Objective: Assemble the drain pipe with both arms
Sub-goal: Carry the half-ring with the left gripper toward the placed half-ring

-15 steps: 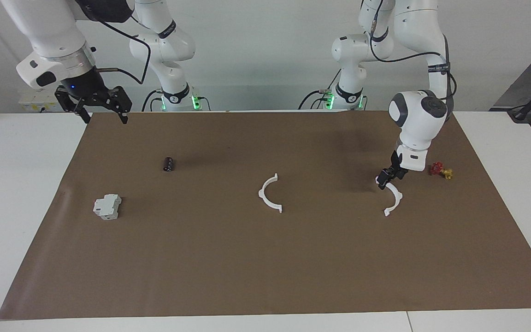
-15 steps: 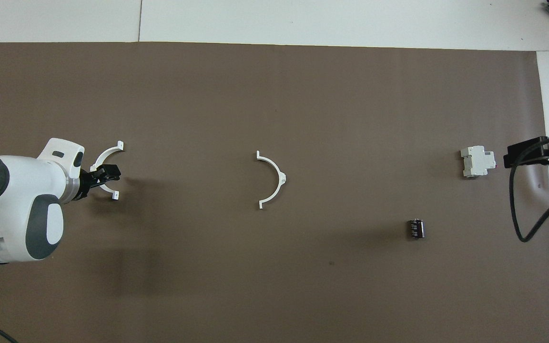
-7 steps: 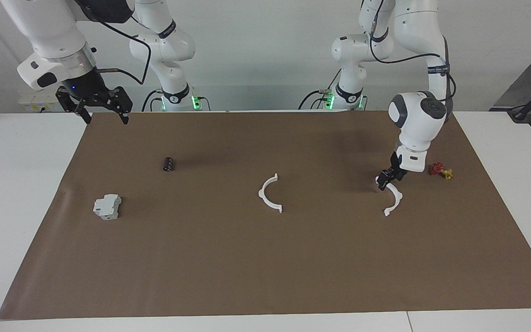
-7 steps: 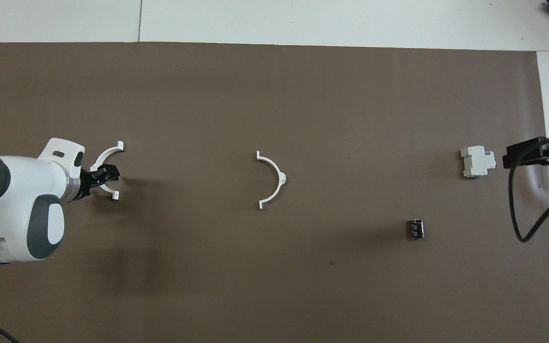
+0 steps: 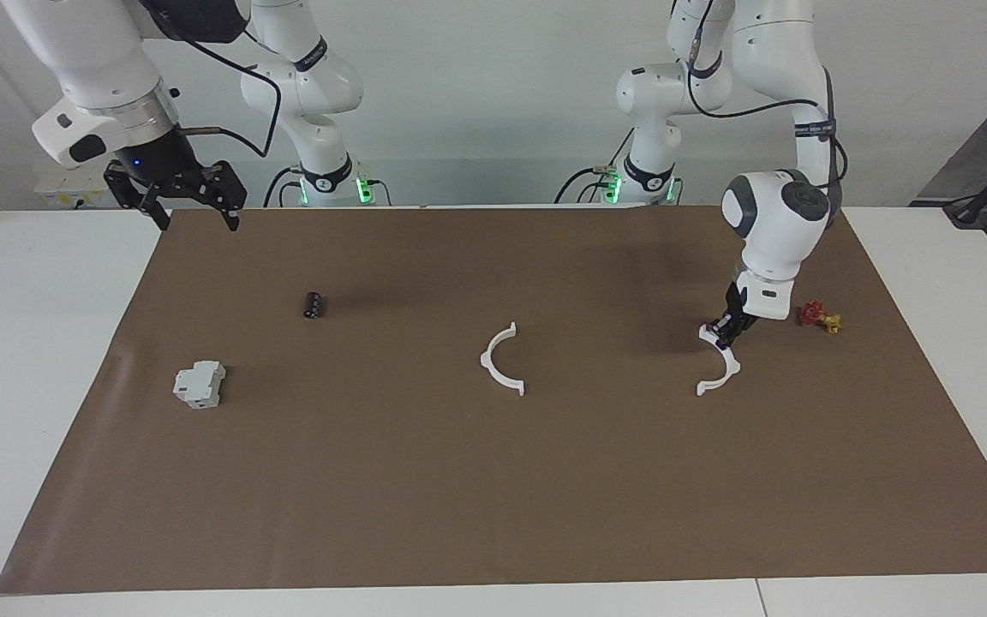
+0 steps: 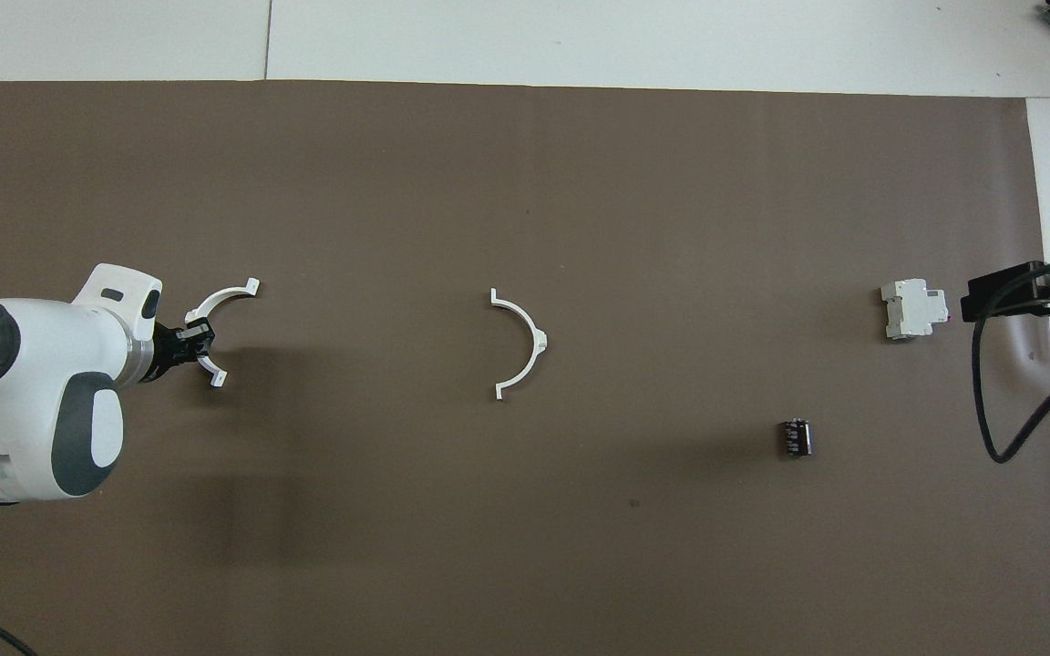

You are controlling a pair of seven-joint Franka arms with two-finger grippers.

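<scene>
**Two half-rings apart on the brown mat, one gripped by the left arm**

Two white arcs of the drain pipe lie on the brown mat (image 5: 493, 480), well apart from each other. One half-ring (image 5: 502, 361) (image 6: 519, 343) rests free near the middle of the mat. The other half-ring (image 5: 720, 368) (image 6: 215, 319) lies toward the left arm's end of the table, with the left gripper (image 5: 726, 332) (image 6: 190, 340) down at the arc's end nearer the robots. Its fingers are closed on the thin plastic there, and the rest of the arc curves away from the robots with its open side facing the middle of the mat.

A small red and yellow object (image 5: 820, 318) sits just beside the left arm's wrist, toward the table edge.

The right gripper (image 5: 175, 195) hangs raised over the right arm's end of the mat, its fingers spread and holding nothing; this arm waits. Below it, a small black cylinder (image 5: 314, 304) (image 6: 796, 437) lies on the mat, and a grey-white blocky box (image 5: 200, 384) (image 6: 913, 309) lies farther from the robots than the cylinder, toward the right arm's end.
</scene>
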